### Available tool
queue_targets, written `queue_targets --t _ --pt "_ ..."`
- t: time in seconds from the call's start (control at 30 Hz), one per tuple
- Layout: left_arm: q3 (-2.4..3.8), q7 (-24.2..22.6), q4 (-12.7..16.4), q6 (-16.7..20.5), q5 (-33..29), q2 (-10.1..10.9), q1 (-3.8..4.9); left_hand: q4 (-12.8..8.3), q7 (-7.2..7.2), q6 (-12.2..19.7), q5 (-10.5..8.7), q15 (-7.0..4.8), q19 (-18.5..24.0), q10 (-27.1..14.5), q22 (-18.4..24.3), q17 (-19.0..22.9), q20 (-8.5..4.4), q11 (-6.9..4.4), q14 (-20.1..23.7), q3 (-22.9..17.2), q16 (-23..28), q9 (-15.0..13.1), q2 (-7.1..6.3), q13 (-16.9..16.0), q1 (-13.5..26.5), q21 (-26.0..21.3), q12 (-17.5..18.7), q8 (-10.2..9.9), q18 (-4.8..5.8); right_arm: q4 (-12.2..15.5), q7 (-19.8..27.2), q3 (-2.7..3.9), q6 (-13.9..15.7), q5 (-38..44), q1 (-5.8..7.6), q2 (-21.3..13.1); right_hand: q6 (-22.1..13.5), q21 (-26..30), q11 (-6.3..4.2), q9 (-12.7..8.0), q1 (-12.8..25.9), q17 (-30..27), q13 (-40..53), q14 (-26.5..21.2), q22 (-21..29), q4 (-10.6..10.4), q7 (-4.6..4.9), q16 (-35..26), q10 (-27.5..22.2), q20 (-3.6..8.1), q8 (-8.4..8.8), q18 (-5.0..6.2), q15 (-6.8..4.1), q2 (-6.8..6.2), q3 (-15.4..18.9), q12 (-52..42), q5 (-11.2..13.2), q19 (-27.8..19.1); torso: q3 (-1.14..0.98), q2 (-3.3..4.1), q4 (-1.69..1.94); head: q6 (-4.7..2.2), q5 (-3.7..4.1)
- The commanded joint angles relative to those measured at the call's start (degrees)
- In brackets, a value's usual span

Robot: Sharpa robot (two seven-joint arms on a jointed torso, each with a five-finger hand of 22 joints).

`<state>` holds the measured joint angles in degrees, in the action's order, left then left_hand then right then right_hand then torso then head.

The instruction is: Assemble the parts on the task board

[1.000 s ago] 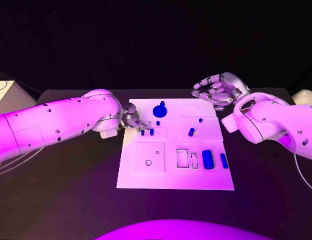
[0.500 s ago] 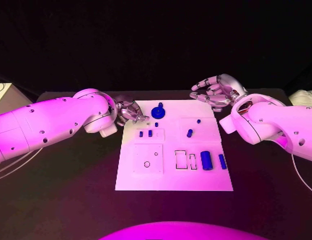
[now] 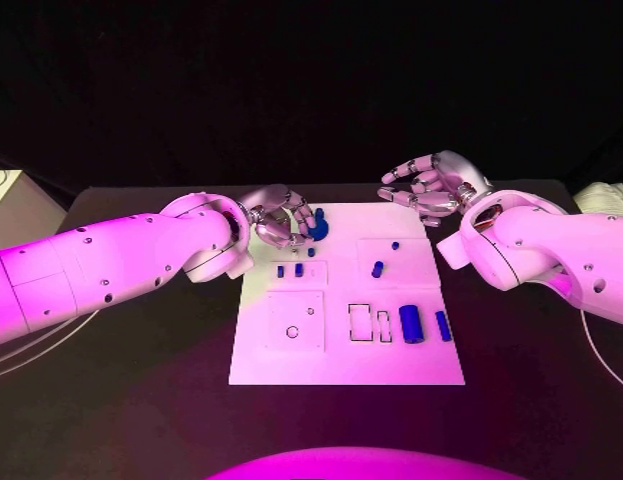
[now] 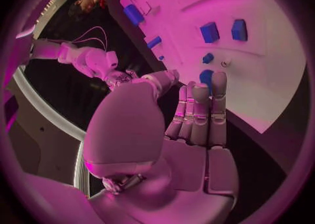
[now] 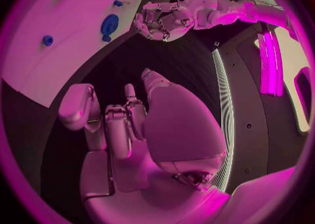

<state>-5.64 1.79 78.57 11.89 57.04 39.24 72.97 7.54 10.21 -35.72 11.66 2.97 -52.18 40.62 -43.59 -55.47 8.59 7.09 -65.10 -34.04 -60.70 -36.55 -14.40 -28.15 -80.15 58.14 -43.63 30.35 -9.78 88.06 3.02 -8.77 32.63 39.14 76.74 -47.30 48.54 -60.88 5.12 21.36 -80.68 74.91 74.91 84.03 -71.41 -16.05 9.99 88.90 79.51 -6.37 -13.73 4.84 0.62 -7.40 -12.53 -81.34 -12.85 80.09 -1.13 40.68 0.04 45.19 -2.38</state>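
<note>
Since a second ago the left hand (image 3: 285, 218) has moved over the task board (image 3: 347, 370)'s far left corner, fingers apart, empty, beside the round blue part (image 3: 318, 226). Left wrist view: smooth metal fingers (image 4: 200, 111) extend straight. Right wrist view: right hand (image 5: 125, 124) curled, empty.

Task board (image 3: 347, 345) – smooth, matt; table (image 3: 138, 400) – matt black.

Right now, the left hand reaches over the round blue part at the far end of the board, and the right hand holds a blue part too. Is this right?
Not entirely. The left hand does reach over the round blue part at the task board's far end, but the right hand holds nothing: the right wrist view shows its fingers without any part, off the board's far right corner.
</note>
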Motion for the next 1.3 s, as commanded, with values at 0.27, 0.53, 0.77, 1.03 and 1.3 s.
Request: queue_targets --t 0.27,0.53,0.77,1.03,1.3 --pt "-1.2 -4.46 -4.29 2.7 17.22 -3.63 -0.24 -1.69 -0.59 -3.01 -0.44 0.03 -2.0 0.02 -2.5 2.59 0.04 -0.02 -0.41 0.37 -1.94 6.1 -1.49 5.25 0.31 1.78 2.79 -2.51 -0.24 -0.13 1.9 0.01 0.15 0.18 -0.1 0.15 -0.71 4.68 -0.08 -0.15 0.48 9.82 1.89 4.49 2.75 0.09 -0.06 -1.55 -3.28 0.06 -0.36 1.64 -0.05 -0.29 -1.03 2.94 -0.28 -1.95 -0.03 0.03 -0.15 -0.63 0.09" --pt "-1.7 -2.92 -6.82 -0.72 21.45 -5.58 -0.28 -2.33 -1.04 -4.2 -0.55 -0.05 -3.32 -0.02 -4.23 3.05 -0.01 -0.11 -0.84 0.63 -3.08 7.82 -1.66 6.84 0.18 3.09 3.61 -3.21 0.1 -0.16 3.67 0.01 1.43 -0.05 -0.13 0.21 -1.2 22.96 -0.31 -0.13 0.75 0.95 -10.16 1.57 14.13 0.22 -0.23 -7.8 -13.23 0.25 -1.26 4.32 -0.3 -1.32 -3.59 13.91 -0.47 -7.86 -0.04 0.1 -0.22 -0.71 0.28" --pt "-1.77 -1.55 -7.59 -4.81 23.02 -6.31 -0.28 -2.31 -1.61 -6.3 -0.74 -0.13 -4.89 1.23 -6.44 2.42 -0.02 -0.32 -2.11 2.08 -5.76 9.92 -1.73 8.27 1.07 4.74 3.43 -4.21 0.52 -0.09 4.35 0.01 2.1 -0.33 -0.13 0.14 -1.49 28.48 -0.42 -0.12 1.05 -1.42 -16.74 0.88 17.78 0.28 -0.29 -10.16 -17.12 0.35 -1.62 4.88 -0.43 -1.92 -4.98 19.55 -1.35 -8.6 -0.07 0.11 -0.08 -0.59 0.47" --pt "-1.79 -0.44 -8.7 -7.24 23.65 -7.28 -0.28 -2.36 -1.6 -7.04 -0.74 -0.2 -5.27 1.79 -7.03 2.19 -0.07 -0.4 -2.42 2.36 -6.55 10.51 -1.63 8.63 1.11 5.16 3.25 -4.53 0.63 0.07 4.68 0.01 2.45 -0.51 -0.13 0.14 -1.77 35.32 -0.53 -0.08 1.45 -4.65 -25.77 -0.18 22.29 0.33 -0.36 -13.5 -22.06 0.45 -2.02 5.61 -0.55 -2.56 -6.53 27.16 -1.59 -9.56 -0.01 0.06 -0.12 -0.43 0.45" --pt "-1.79 0.04 -9.18 -8.2 23.77 -7.63 -0.28 -2.36 -1.44 -7.48 -0.69 -0.17 -5.89 2.18 -7.86 1.76 -0.07 -0.36 -2.9 2.5 -7.44 11.03 -1.48 8.94 1.13 5.77 3.14 -4.9 0.8 0.14 4.7 0.01 2.5 -0.59 -0.13 0.1 -1.8 35.57 -0.53 -0.08 1.52 -4.94 -26.42 -0.26 22.47 0.34 -0.36 -13.83 -22.25 0.46 -2.07 5.6 -0.56 -2.64 -6.68 27.64 -1.61 -9.48 -0.01 0.05 -0.07 -0.38 0.56"
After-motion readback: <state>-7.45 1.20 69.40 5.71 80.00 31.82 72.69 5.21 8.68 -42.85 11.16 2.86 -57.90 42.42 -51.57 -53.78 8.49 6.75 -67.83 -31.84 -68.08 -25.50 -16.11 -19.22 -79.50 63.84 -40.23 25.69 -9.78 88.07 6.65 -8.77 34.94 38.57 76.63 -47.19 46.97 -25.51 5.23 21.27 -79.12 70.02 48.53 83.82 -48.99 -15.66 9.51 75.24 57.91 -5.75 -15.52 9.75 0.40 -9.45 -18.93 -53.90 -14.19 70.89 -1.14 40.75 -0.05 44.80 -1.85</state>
